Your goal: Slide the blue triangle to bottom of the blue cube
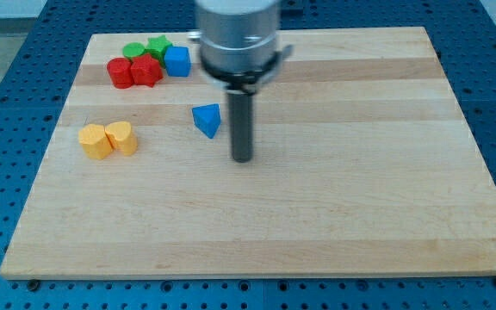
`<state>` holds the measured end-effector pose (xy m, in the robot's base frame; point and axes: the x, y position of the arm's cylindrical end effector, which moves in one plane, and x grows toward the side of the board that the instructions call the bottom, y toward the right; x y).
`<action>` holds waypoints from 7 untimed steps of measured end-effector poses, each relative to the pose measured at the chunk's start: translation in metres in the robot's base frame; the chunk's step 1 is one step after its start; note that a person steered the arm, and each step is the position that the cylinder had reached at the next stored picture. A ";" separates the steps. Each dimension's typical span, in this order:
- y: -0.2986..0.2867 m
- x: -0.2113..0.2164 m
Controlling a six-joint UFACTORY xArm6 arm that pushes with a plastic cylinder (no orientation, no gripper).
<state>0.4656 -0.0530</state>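
Note:
The blue triangle (207, 119) lies on the wooden board (317, 215), left of centre. The blue cube (176, 61) sits near the view's top left, above and slightly left of the triangle, with a clear gap between them. My tip (243, 158) rests on the board just right of the triangle and a little lower, not touching it. The rod rises from the tip to the arm's grey housing (237, 34) at the view's top.
A green cylinder (133, 52) and a green star (158, 46) sit left of the blue cube. Two red blocks (133, 72) lie just below them, only the star next to the cube's left side. Two yellow blocks (108, 139) lie at the view's left.

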 end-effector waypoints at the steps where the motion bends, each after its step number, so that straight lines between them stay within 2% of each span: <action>1: -0.069 -0.005; 3: -0.039 -0.097; 4: -0.056 -0.060; 5: -0.055 -0.006; 6: -0.032 -0.024; 7: -0.032 -0.062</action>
<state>0.4034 -0.0852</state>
